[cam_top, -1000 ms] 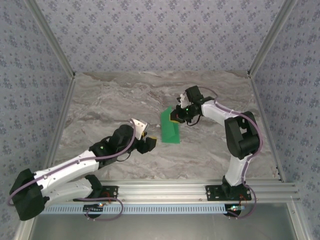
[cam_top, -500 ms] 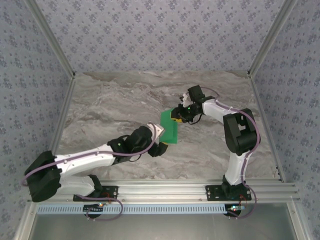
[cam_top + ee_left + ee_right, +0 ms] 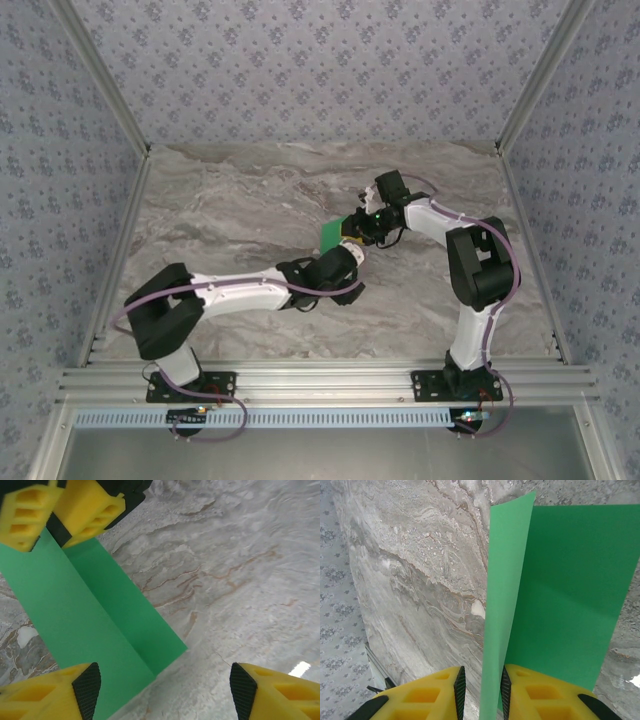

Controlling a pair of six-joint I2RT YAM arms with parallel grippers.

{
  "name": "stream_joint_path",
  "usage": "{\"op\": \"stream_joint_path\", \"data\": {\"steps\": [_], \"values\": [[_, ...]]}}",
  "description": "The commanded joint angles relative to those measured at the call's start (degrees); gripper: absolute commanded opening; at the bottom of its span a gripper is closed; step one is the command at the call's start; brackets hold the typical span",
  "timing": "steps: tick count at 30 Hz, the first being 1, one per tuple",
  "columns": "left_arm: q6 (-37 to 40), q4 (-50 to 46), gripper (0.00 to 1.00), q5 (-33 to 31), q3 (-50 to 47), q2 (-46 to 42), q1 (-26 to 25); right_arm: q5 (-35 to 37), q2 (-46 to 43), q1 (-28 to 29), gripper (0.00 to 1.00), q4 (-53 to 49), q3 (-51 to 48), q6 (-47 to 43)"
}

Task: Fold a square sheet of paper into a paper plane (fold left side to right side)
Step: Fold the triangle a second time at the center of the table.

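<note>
While our right gripper (image 3: 482, 692) narrowly straddles the raised flap (image 3: 506, 605) of the green paper sheet (image 3: 570, 580), pinched or not we cannot tell, our left gripper (image 3: 165, 690) gapes empty, the sheet running lengthwise ahead.

The bright green sheet of paper (image 3: 75, 615) lies near the middle of the bench (image 3: 240, 555), folded along a crease: one half flat, the other standing upright.

Robotics lab test cell: the left arm (image 3: 240, 292) and right arm (image 3: 470, 270), 2 in all, are bolted to an aluminium rail (image 3: 330, 380) at the edge of a marble-patterned bench (image 3: 220, 200), enclosed by metal posts (image 3: 105, 78) and floral wallpapered panels (image 3: 320, 70).
</note>
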Motion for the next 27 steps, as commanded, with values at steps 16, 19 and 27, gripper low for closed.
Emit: {"op": "stream_joint_path", "data": {"steps": [16, 19, 27], "values": [[-3.6, -8.6, 0.50, -14.8, 6.9, 7.7, -2.8, -0.4, 1.2, 0.3, 0.27, -0.5, 0.7, -0.1], [-3.5, -8.5, 0.38, -14.8, 6.6, 7.2, -2.8, -0.2, 1.3, 0.4, 0.27, -0.8, 0.9, -0.3], [-3.5, -8.1, 0.15, -14.6, 6.0, 5.9, -2.8, 0.8, 1.5, 0.7, 0.27, -2.6, 1.8, -1.7]]}}
